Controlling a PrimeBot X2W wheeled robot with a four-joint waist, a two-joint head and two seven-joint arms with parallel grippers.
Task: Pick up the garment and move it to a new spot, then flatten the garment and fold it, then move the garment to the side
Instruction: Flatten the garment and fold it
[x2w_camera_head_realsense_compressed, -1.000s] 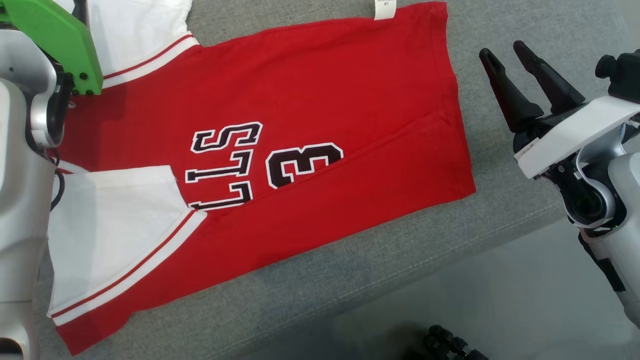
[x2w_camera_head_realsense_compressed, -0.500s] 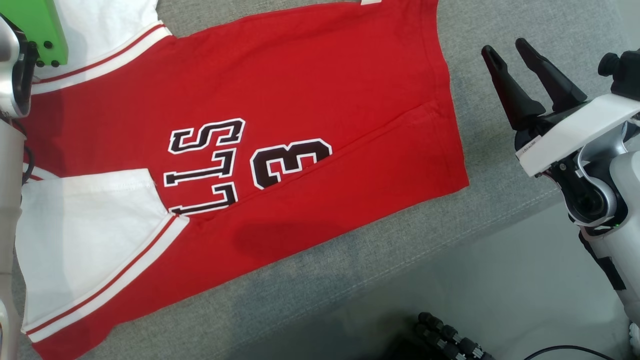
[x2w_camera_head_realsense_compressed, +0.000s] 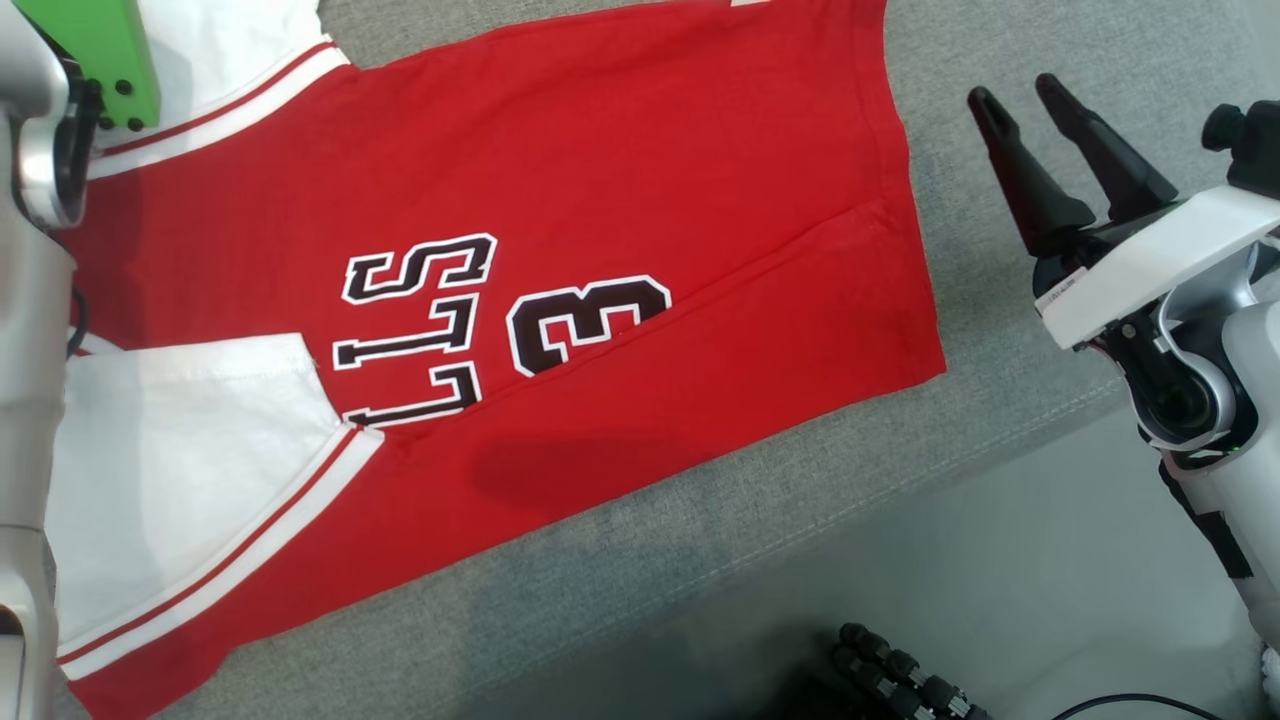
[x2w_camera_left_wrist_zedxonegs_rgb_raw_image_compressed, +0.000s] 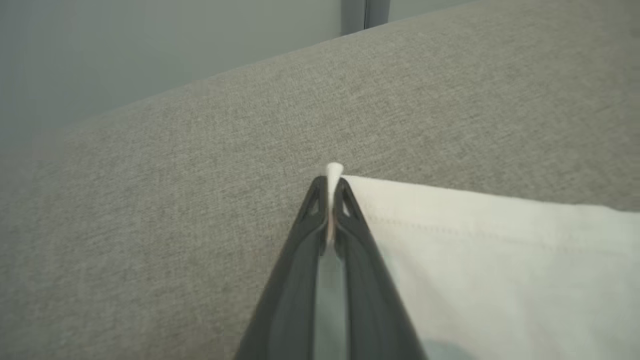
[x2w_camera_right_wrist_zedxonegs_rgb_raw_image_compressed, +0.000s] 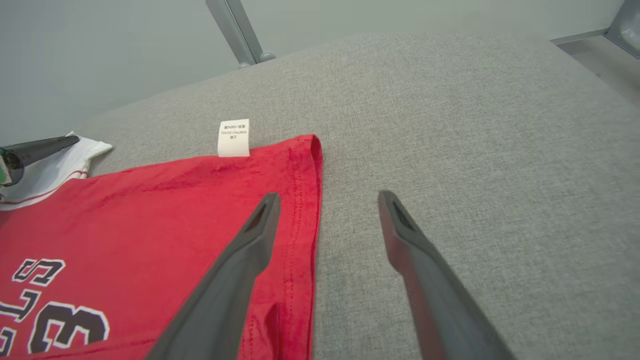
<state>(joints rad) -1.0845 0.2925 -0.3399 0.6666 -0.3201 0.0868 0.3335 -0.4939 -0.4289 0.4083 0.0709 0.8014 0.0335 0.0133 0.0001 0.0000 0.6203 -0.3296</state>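
The shirt (x2w_camera_head_realsense_compressed: 620, 200) is lying spread out, mostly flat, on the grey cushion (x2w_camera_head_realsense_compressed: 700, 580), w/ its hem pointing toward the robot's right & its white sleeves toward the left. We're looking at a red body, black letters & a "3" outlined in white, and red-and-white striped trim where the sleeves are joining. A long crease is running diagonally across the lower part near the hem. A small white label (x2w_camera_right_wrist_zedxonegs_rgb_raw_image_compressed: 233, 137) is sticking out from the far edge, lying on the cushion.

The left gripper (x2w_camera_left_wrist_zedxonegs_rgb_raw_image_compressed: 330, 181) is pinching the corner of the far sleeve. Its fingers are pressing together on the white cloth, & a bit of fabric is poking out past the tips. We can't tell whether that corner is touching the cushion. In the head view the left arm (x2w_camera_head_realsense_compressed: 30, 300), w/ a green cover (x2w_camera_head_realsense_compressed: 100, 40), is running up the left edge & hiding part of the shirt.

The right gripper (x2w_camera_head_realsense_compressed: 1012, 90) is hanging w/ fingers spread wide, gripping nothing, just beside the hem over bare cushion. In the right wrist view one finger is lining up over the hem's stitched edge, the other over the cushion; we can't tell if either is touching.

Past the cushion's front edge, pale floor (x2w_camera_head_realsense_compressed: 1000, 600) is showing, w/ a black ribbed thing (x2w_camera_head_realsense_compressed: 900, 680) at the bottom; we can't make out what it is. A grey metal leg (x2w_camera_right_wrist_zedxonegs_rgb_raw_image_compressed: 240, 30) is standing behind the cushion.
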